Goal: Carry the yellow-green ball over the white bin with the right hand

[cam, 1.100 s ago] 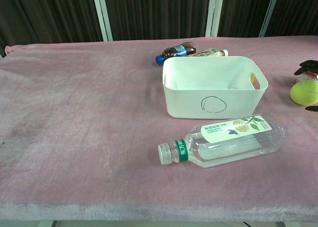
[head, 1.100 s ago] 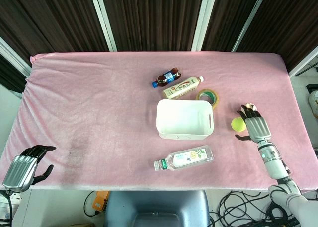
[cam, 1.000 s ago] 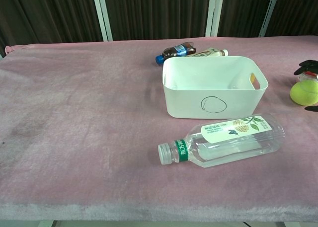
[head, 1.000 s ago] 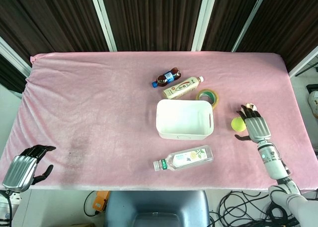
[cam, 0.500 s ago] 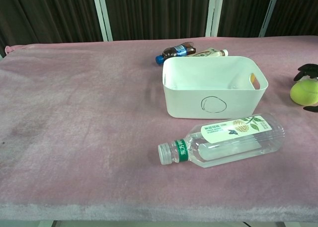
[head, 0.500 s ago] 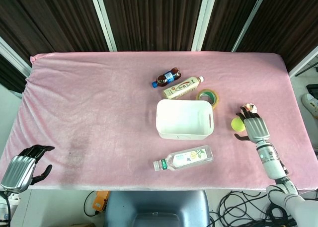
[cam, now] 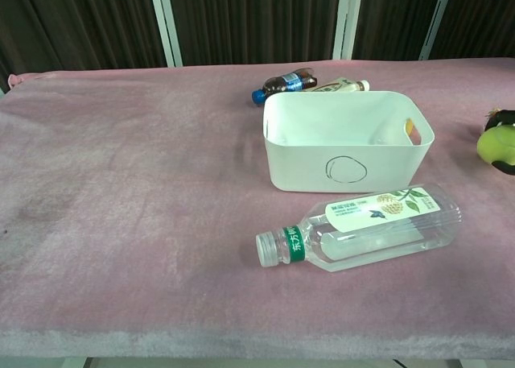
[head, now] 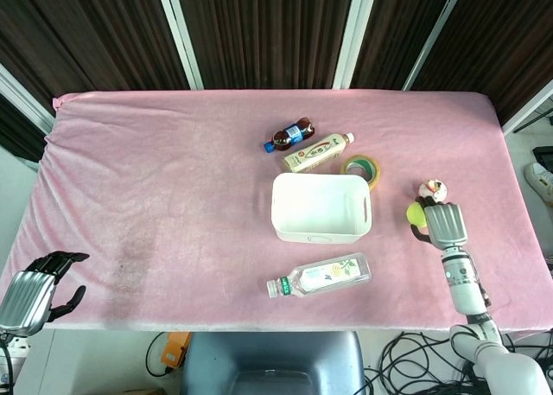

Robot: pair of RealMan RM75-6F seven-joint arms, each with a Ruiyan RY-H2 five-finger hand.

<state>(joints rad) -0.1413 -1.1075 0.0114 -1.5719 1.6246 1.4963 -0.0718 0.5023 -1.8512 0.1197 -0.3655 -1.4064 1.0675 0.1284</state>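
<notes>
Right hand (head: 442,222) closed around ball (head: 416,213), right of bin (head: 320,232), near table; firmness of grip unclear. Should lift clear of rim, travel left level, stop over bin centre. Left hand (head: 30,289) idle off front-left corner, fingers loosely curled, holding nothing

Dark curtains (head: 259,32) w/ white frames, pink table (head: 155,170)
</notes>
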